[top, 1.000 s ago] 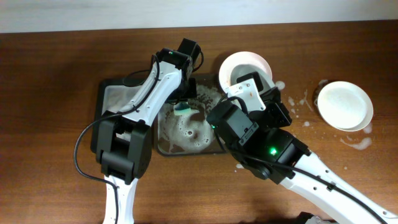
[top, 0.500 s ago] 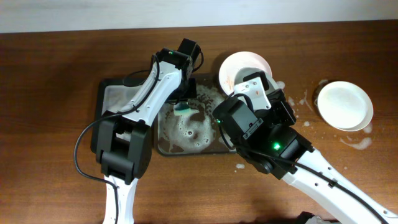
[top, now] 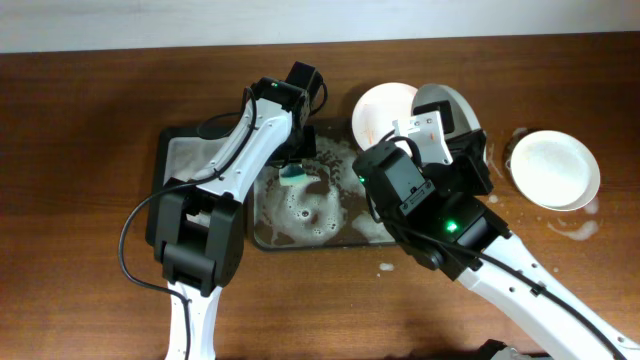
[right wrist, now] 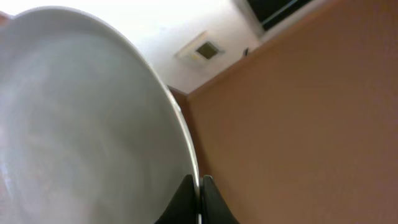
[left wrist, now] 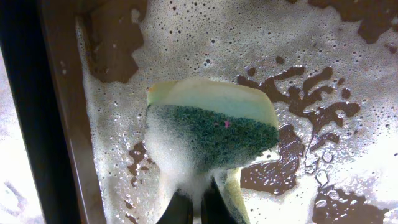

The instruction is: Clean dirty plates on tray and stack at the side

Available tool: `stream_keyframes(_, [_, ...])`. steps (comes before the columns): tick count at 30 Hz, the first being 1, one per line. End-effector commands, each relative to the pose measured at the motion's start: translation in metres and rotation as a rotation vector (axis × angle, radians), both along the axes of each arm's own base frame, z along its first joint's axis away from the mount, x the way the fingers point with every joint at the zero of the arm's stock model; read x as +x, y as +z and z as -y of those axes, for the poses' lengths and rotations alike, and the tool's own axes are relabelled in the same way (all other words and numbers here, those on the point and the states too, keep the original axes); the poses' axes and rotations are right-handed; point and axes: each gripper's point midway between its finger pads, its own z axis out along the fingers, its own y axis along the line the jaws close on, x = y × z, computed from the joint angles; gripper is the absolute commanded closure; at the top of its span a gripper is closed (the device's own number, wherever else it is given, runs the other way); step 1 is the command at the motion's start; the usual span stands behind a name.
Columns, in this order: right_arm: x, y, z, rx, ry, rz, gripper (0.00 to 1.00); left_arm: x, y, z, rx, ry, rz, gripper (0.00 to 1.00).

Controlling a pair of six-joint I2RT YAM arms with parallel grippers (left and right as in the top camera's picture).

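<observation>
My left gripper point(left wrist: 193, 202) is shut on a foamy green-and-yellow sponge point(left wrist: 211, 134) and holds it on the soapy brown tray point(top: 300, 228); the sponge also shows in the overhead view point(top: 293, 173). My right gripper point(right wrist: 198, 186) is shut on the rim of a greyish white plate point(right wrist: 81, 124), held tilted above the table behind the tray's right end; this plate also shows in the overhead view point(top: 455, 103). A second white plate point(top: 380, 108) with reddish specks lies just left of it. A third white plate point(top: 553, 168) lies at the far right.
A black tray point(top: 195, 160) covered in foam adjoins the brown tray on its left; its rim shows in the left wrist view point(left wrist: 28, 112). Foam blobs and water spots point(top: 480, 170) lie on the wooden table between the right arm and the far-right plate.
My right arm has carried its plate a little to the right, uncovering more of the speckled plate. The left arm and the sponge have not moved.
</observation>
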Motion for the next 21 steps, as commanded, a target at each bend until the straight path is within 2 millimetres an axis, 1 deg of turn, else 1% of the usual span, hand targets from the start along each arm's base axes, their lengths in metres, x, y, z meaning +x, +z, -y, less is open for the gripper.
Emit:
stream_keyframes(1, [-0.005,0.019,-0.019,-0.1,0.026,0.021,0.96,0.007,0.022,0.003,-0.031,-0.016,0.051,1.0])
stream_keyframes(2, [-0.006,0.021,-0.027,-0.115,0.049,0.017,0.96,0.007,0.022,0.003,-0.031,-0.016,0.051,1.0])
stream_keyframes(4, [-0.011,0.03,-0.036,-0.134,0.054,0.049,0.96,0.007,0.022,0.003,-0.031,-0.016,0.051,0.99])
stream_keyframes(5, [-0.013,0.034,-0.037,-0.16,0.046,0.047,0.96,0.007,0.022,0.002,-0.031,-0.016,0.051,1.0])
stream_keyframes(8, [-0.017,0.043,-0.03,-0.214,-0.011,0.051,0.96,0.007,0.022,0.003,-0.031,-0.016,0.051,0.99])
stream_keyframes(15, [-0.013,0.054,-0.035,-0.184,-0.014,0.073,0.96,0.007,0.022,0.003,-0.031,-0.016,0.051,1.0])
stream_keyframes(21, [-0.011,0.054,-0.037,-0.177,-0.005,0.074,0.96,0.007,0.022,0.003,-0.031,-0.016,0.051,1.0])
